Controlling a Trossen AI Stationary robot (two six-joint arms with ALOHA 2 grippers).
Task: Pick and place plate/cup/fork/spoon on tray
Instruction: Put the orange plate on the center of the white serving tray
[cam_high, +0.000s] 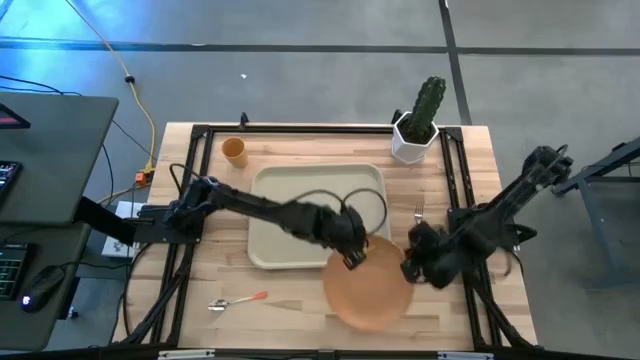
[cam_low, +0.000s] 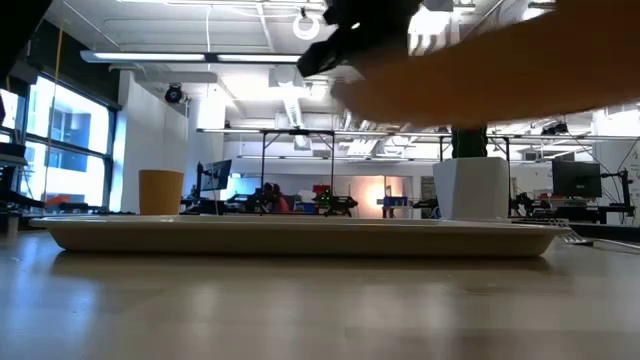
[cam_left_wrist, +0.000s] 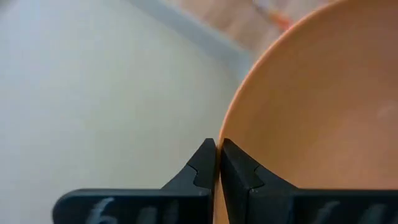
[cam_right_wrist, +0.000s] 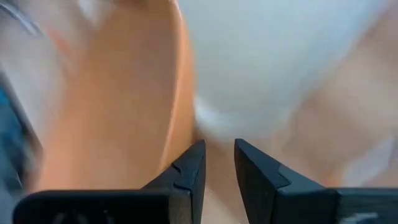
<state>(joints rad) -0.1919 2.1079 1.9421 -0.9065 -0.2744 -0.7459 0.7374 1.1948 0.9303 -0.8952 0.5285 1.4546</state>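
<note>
Plate (cam_high: 372, 292) hangs lifted at the tray's (cam_high: 275, 215) five o'clock corner, its rim pinched by the left gripper (cam_high: 352, 258), fingers closed tight on the edge for carrying. Right gripper (cam_high: 412, 268), at the plate's three o'clock, stands slightly parted and holds nothing.
</note>
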